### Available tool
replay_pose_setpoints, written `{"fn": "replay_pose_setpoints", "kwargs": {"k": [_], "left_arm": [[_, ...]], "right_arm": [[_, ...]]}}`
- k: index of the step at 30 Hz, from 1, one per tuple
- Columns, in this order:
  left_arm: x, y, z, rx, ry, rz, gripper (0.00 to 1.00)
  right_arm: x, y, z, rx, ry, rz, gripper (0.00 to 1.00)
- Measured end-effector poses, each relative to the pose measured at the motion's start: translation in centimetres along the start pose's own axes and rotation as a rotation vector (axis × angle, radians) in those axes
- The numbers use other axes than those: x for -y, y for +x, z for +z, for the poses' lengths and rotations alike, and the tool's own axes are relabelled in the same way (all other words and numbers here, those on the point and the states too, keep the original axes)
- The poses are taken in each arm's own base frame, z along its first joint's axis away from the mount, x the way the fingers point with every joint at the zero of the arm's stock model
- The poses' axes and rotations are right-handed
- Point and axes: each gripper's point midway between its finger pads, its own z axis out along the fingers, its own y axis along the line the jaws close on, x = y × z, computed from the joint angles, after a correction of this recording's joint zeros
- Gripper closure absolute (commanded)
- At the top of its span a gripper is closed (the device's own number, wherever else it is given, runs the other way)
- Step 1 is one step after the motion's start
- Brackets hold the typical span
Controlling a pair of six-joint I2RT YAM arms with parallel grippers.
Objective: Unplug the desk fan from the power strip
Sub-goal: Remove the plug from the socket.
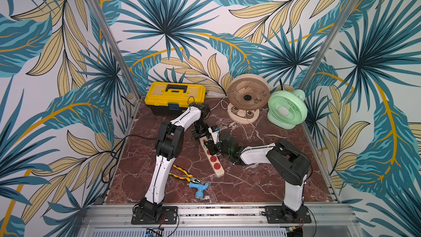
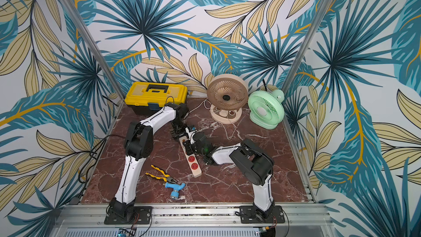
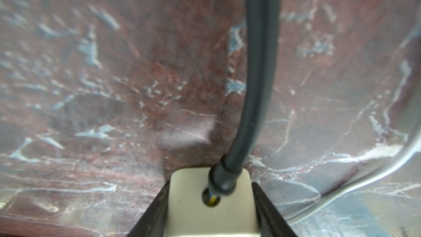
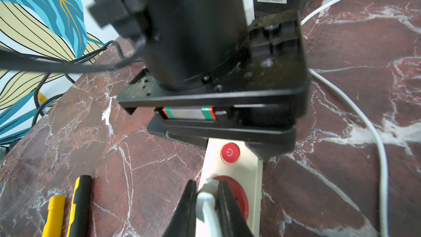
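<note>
The cream power strip (image 1: pixel 219 171) lies slantwise mid-table, with two free red sockets showing in both top views. My left gripper (image 1: pixel 200 135) is shut on its far end; the left wrist view has both fingers (image 3: pixel 150 213) pressed against the strip's long sides, at the end where the dark cord (image 3: pixel 257 87) leaves. My right gripper (image 4: pixel 207 183) is shut on a white plug (image 4: pixel 206 198) seated in the red socket (image 4: pixel 238 194) beside the red power button (image 4: pixel 230 153). The plug's white cord (image 1: pixel 247 131) runs towards the beige desk fan (image 1: pixel 248 98) at the back.
A green fan (image 1: pixel 287 109) stands right of the beige one. A yellow toolbox (image 1: pixel 175 98) sits at the back left. Yellow-handled pliers (image 1: pixel 184 174) and a blue tap fitting (image 1: pixel 198 188) lie near the front, left of the strip. Black cables (image 1: pixel 114 151) trail along the left edge.
</note>
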Motion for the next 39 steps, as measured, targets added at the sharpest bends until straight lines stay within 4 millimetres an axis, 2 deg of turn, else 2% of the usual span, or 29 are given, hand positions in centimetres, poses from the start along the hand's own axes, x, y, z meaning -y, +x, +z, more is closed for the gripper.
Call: {"fn": "replay_pose_setpoints", "kwargs": {"k": [7, 19, 24, 33, 39], "left_arm": [[0.0, 0.0, 0.0, -0.001, -0.001, 0.0, 1.0], [0.0, 0.0, 0.0, -0.003, -0.001, 0.009, 1.0], [-0.1, 0.1, 0.0, -0.006, -0.004, 0.007, 1.0], [-0.1, 0.1, 0.0, -0.006, -0.004, 0.007, 1.0], [-0.1, 0.1, 0.0, -0.006, -0.004, 0.005, 1.0]], "right_arm": [[-0.3, 0.1, 0.1, -0.008, 0.007, -0.031, 1.0], [-1.6, 0.4, 0.3, -0.056, 0.173, -0.313, 1.0], [-1.7, 0.4, 0.2, -0.062, 0.199, -0.371, 1.0], [-1.6, 0.4, 0.1, -0.05, 0.208, -0.386, 1.0], [-0.8, 0.2, -0.2, -0.027, 0.162, -0.261, 1.0]]}}
